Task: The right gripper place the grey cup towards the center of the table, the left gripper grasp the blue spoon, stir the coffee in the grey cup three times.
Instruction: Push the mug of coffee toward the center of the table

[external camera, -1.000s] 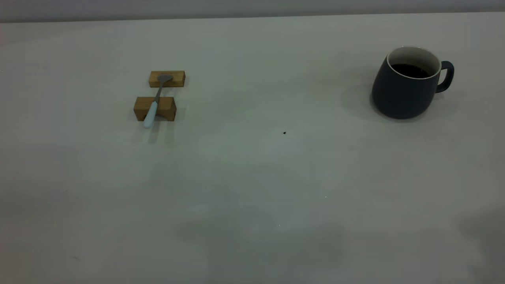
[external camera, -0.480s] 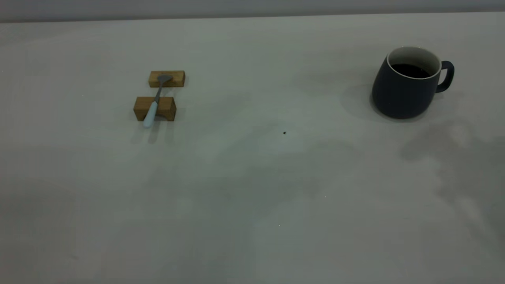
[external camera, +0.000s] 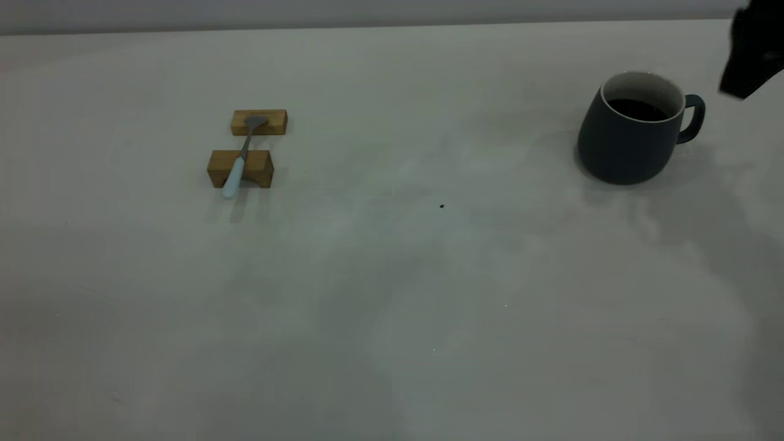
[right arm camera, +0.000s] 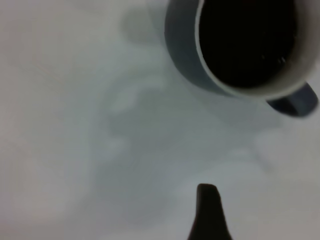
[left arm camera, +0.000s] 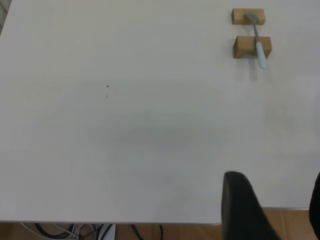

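So we've got the grey cup (external camera: 631, 131) with coffee (external camera: 637, 109) sitting far right on the table (external camera: 392, 275), right gripper (external camera: 750, 55) just beside its handle, holding nothing; it's open. The blue spoon (external camera: 236, 168) rests across two wooden blocks (external camera: 240, 168), left side, untouched. Left gripper (left arm camera: 272, 210) hangs back, holding nothing, fingers spread.

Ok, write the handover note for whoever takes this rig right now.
Right pincer: at the exterior view's upper right edge, above and beside the grey cup, not touching it; holds nothing.
Left pincer: back over the table's near edge, far from the blue spoon.
Grey cup: upright at the table's right side, coffee inside, handle towards the right pincer.
Blue spoon: lying across two wooden blocks at the left.
Done: nothing.
Left: move cup to centre, pick up spoon, stir three times.
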